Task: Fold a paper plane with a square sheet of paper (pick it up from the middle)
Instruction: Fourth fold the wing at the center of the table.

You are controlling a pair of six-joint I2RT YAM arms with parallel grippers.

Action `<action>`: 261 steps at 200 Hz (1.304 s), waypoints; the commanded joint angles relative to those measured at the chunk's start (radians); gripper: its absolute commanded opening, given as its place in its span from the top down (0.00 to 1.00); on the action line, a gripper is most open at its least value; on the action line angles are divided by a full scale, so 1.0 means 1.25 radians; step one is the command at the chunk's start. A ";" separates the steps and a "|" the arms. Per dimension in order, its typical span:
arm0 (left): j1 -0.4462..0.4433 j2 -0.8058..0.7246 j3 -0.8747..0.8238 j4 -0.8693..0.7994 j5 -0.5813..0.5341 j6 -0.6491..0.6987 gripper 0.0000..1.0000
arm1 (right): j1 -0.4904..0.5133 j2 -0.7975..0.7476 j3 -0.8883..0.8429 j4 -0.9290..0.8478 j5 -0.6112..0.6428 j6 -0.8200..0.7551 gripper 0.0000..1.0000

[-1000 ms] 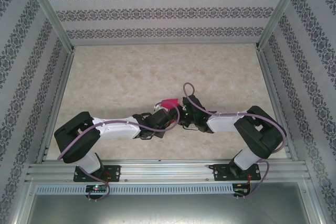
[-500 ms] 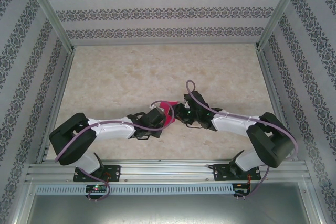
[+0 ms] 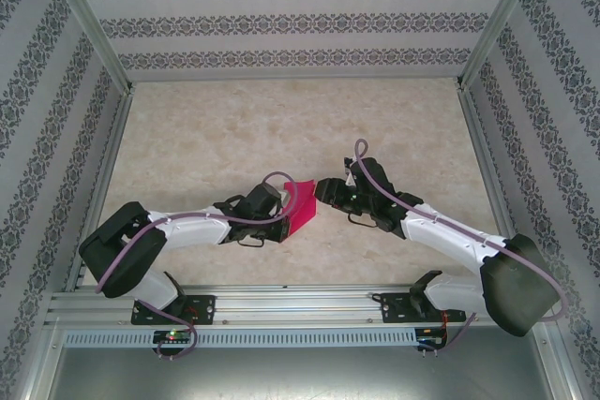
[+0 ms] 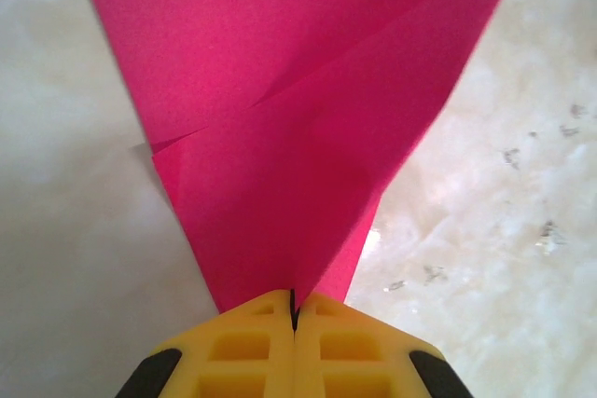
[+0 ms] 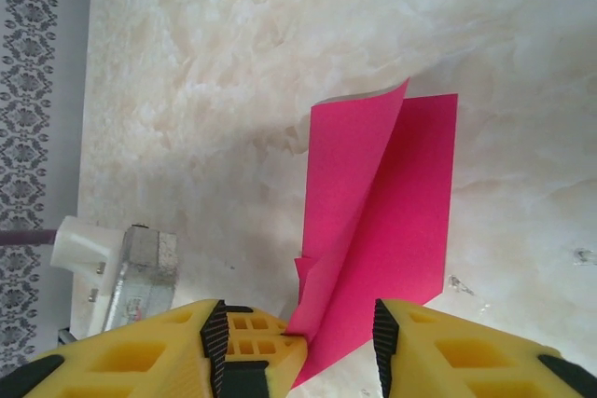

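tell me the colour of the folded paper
The paper is plain magenta-pink, clearest in the left wrist view.

- A beige, marble-patterned tabletop [image 3: 234,128] fills the centre of the overhead frame, evenly lit, with only soft shadows.
- White wallpaper [image 3: 300,21] banded with grey floral stripes lines the back wall across the top and both side walls.
- Aluminium posts [image 3: 89,21] rise diagonally at upper left and upper right.
- A slotted aluminium rail [image 3: 300,302] runs along the bottom, above a plain grey panel [image 3: 300,372].
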 commanded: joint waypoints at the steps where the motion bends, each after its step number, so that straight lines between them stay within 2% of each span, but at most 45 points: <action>1: 0.019 0.007 -0.007 0.050 0.085 -0.020 0.98 | -0.003 -0.008 -0.018 -0.014 0.011 -0.042 0.53; 35: 0.052 0.033 -0.025 0.091 0.155 -0.050 0.98 | -0.001 -0.001 -0.019 0.009 -0.020 -0.042 0.54; 73: 0.067 0.038 -0.026 0.085 0.170 -0.045 0.98 | 0.017 0.045 -0.021 0.055 -0.051 -0.031 0.55; 95: 0.075 0.046 -0.024 0.083 0.181 -0.046 0.98 | 0.032 0.083 -0.006 0.071 -0.063 -0.027 0.58; 112: 0.084 0.045 -0.034 0.080 0.174 -0.059 0.99 | 0.043 0.115 0.006 0.084 -0.070 -0.023 0.66; 134: 0.096 0.028 -0.079 0.128 0.172 -0.095 0.99 | 0.058 0.151 0.018 0.100 -0.076 -0.015 0.71; 188: 0.104 -0.011 -0.125 0.165 0.154 -0.103 0.99 | 0.072 0.242 0.047 0.131 -0.108 0.001 0.79; 218: 0.104 -0.024 -0.123 0.154 0.143 -0.098 0.99 | 0.068 0.292 0.058 0.140 -0.087 0.012 0.81; 230: 0.104 -0.031 -0.122 0.150 0.145 -0.091 0.98 | 0.060 0.322 0.067 0.138 -0.091 0.015 0.87; 261: 0.104 -0.053 -0.100 0.091 0.136 -0.045 0.97 | 0.052 0.357 0.053 0.194 -0.102 0.049 0.81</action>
